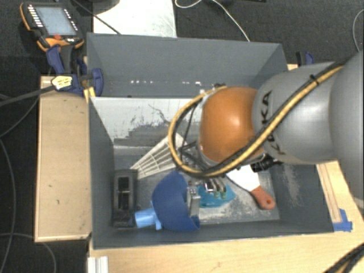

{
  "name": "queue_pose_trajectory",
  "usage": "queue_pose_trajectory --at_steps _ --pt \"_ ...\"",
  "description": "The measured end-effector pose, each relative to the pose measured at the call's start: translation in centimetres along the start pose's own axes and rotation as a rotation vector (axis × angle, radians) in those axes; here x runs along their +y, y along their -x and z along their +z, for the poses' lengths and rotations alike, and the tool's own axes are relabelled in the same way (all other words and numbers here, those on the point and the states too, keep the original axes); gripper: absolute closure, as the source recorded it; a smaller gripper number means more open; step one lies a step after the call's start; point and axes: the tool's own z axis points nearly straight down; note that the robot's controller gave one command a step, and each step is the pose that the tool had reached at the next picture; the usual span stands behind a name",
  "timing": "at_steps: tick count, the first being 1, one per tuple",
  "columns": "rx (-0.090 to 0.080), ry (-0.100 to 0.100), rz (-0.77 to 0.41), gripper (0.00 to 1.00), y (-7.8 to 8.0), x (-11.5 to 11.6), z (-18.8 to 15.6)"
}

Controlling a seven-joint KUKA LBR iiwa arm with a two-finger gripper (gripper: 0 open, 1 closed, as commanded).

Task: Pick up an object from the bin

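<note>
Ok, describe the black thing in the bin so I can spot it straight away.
Start at the grey bin's left wall and follow it down the view to the corner. There lies a black boxy block, just left of the blue scoop. It is the one dark, squared-off thing; the scoop is round and the white fan behind it is ribbed.

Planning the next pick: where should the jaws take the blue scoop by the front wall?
I'd grip the blue scoop by its pale-blue handle, from above; it is narrow and sticks out free, while the rest looks too wide.
</note>
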Motion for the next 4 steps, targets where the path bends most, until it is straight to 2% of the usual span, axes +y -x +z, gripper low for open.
queue_pose_trajectory --at_steps 1,2,3,4 --pt "-0.002 0.002 0.007 0.00 0.0 0.0 -0.2" --pt "-0.009 0.003 -0.075 0.00 3.9 1.4 7.4" --pt "0.000 0.000 -0.254 0.00 5.4 2.3 7.6" --pt "-0.010 0.002 -0.159 0.00 -0.8 -1.8 7.7"
